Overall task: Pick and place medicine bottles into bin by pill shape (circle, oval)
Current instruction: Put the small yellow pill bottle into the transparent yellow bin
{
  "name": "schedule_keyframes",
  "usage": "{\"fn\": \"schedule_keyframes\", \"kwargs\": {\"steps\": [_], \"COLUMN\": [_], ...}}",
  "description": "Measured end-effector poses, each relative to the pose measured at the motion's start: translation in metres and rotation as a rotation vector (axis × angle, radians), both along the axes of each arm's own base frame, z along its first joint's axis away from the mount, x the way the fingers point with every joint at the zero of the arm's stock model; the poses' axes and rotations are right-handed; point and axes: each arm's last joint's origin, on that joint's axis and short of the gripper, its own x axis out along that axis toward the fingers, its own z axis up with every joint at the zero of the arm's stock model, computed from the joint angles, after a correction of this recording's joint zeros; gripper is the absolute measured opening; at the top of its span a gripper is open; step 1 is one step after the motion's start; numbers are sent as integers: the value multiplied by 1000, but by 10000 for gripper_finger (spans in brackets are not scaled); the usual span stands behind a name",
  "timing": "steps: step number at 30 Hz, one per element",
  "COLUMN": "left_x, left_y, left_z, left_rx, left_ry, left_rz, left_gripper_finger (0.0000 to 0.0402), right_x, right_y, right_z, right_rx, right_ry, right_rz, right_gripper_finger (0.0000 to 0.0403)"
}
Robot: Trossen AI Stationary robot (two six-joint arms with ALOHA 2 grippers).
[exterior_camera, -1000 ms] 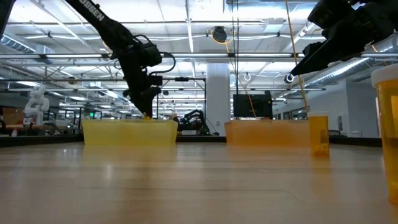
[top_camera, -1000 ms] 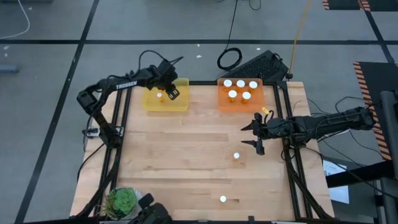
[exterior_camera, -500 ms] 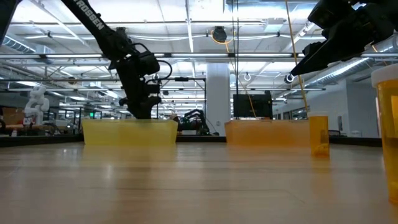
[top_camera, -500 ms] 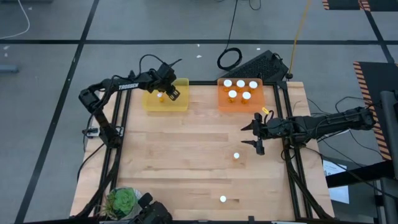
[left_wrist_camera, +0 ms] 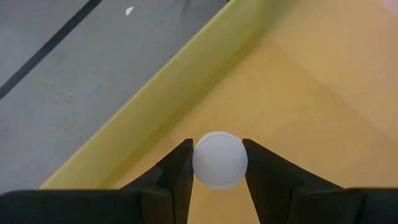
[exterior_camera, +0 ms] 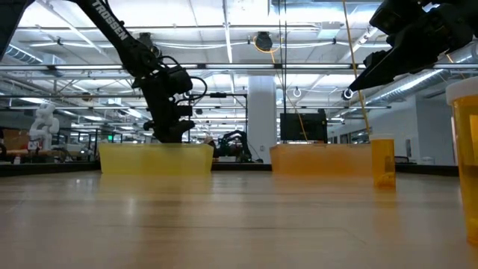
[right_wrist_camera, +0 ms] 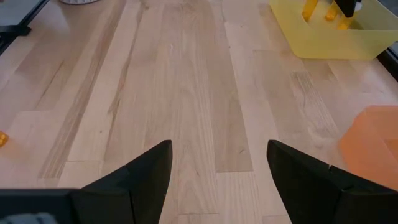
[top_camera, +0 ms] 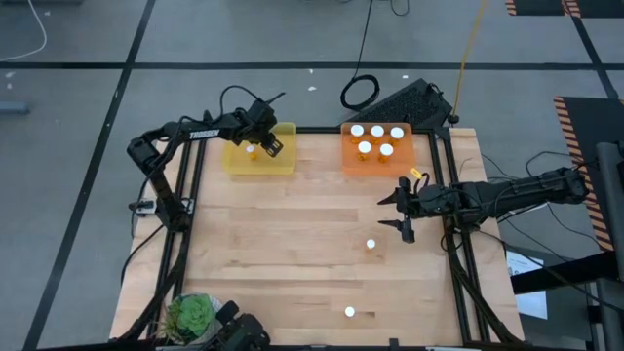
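My left gripper point(top_camera: 255, 148) reaches down into the yellow bin point(top_camera: 278, 161) at the table's far left and is shut on a medicine bottle whose round white cap point(left_wrist_camera: 219, 160) shows between the fingers. The orange bin point(top_camera: 351, 164) at the far right holds several white-capped amber bottles. One bottle point(top_camera: 370, 244) stands on the wood right of centre, and another point(top_camera: 349, 312) stands near the front edge. My right gripper point(top_camera: 395, 213) hovers open above the table's right side, beyond the nearer of them, with nothing between its fingers. My left gripper pinches the bottle's white cap point(left_wrist_camera: 200, 163) between its two fingers, one on each side of the rim. The fingers come from above, pointing down. The bottle hangs upright inside the yellow bin; the bin wall hides whether its base touches the floor.
A potted green plant point(top_camera: 190, 314) sits at the table's near left corner. A black mesh object point(top_camera: 409, 99) and a cable coil point(top_camera: 359, 93) lie just past the far edge. Bare wood spreads across the table's middle and left.
My left gripper has gone down into the yellow bin with the bottle, its fingertips now hidden behind the bin's wall in the low view, and has shifted slightly toward the table's left edge.
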Motion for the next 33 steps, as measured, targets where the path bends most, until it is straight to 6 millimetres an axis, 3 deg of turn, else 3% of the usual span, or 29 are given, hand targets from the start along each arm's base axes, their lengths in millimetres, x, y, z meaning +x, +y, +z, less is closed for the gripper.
{"fn": "schedule_keyframes", "kwargs": {"steps": [4, 13, 17, 26, 33], "left_x": [-1, -1, -1, -11, -23], "left_y": [0, 0, -4, -15, -51], "left_z": [-1, 0, 4, 45, 93], "left_rx": [-8, -3, 7, 84, 147], "left_ry": [6, 4, 11, -43, -86], "left_rz": [3, 14, 16, 33, -18], "left_gripper_finger": [152, 238, 253, 255, 255], "right_x": [0, 0, 0, 0, 0], "right_y": [0, 0, 0, 0, 0], "right_z": [0, 0, 0, 0, 0], "right_rx": [0, 0, 0, 3, 3], "right_ry": [0, 0, 0, 0, 0], "right_rz": [0, 0, 0, -1, -1], "right_gripper_finger": [255, 255, 255, 255, 255]}}
